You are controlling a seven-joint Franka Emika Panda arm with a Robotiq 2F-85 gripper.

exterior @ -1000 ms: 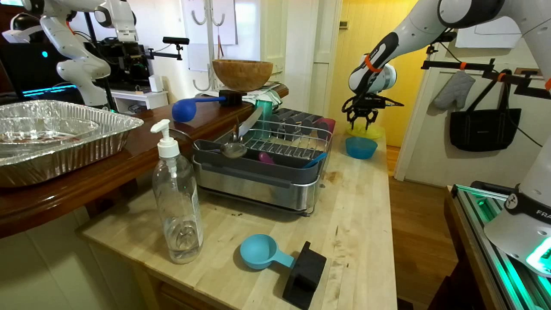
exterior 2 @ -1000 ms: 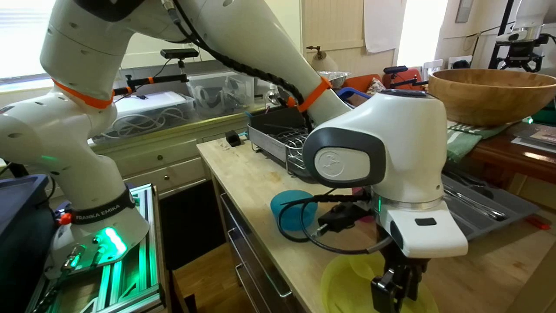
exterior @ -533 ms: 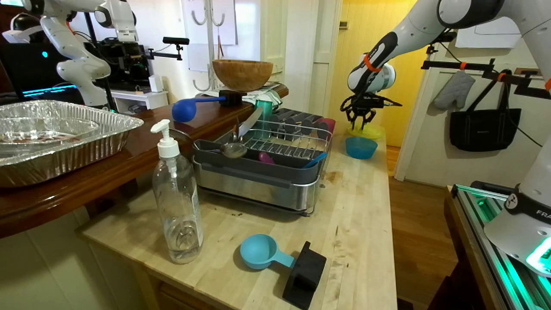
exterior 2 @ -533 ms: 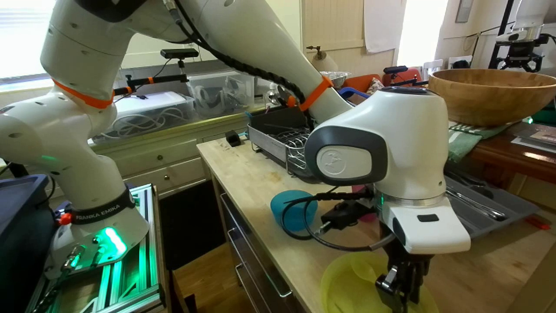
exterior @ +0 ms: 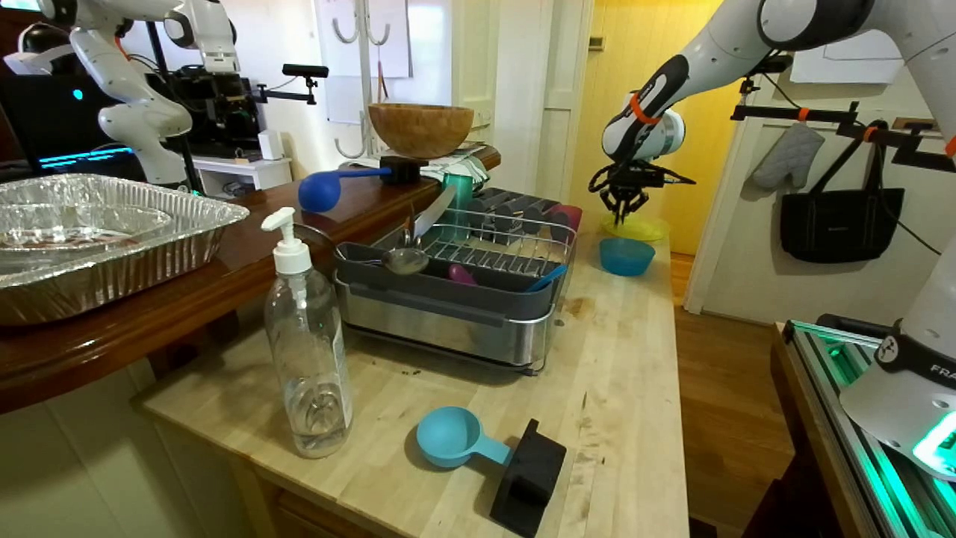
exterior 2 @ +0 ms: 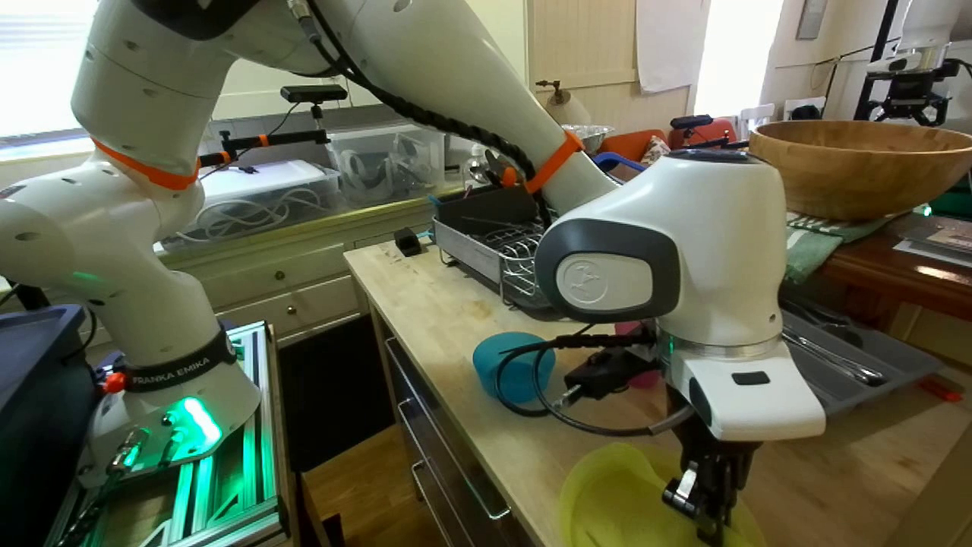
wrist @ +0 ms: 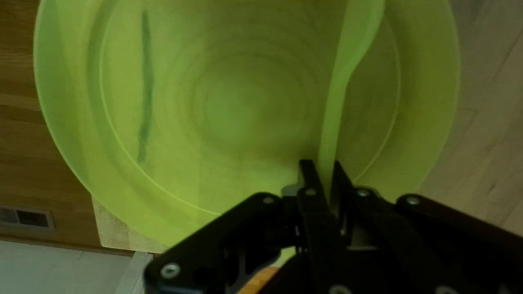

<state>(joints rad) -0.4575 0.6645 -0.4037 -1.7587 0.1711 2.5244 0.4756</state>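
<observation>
Looking at a pale wood counter in a kitchen-type room. Got the gripper clamped on the handle of a yellow-green spoon, with jaws snug on both sides and the spoon's far end cut off by the top of the wrist view. Kinda lime on lime, with that spoon inside a yellow-green bowl. Just beside, a blue bowl. Further along: dish rack, pump bottle, turquoise scoop touching a black block. Up on the shiny brown ledge, a wooden bowl.
</observation>
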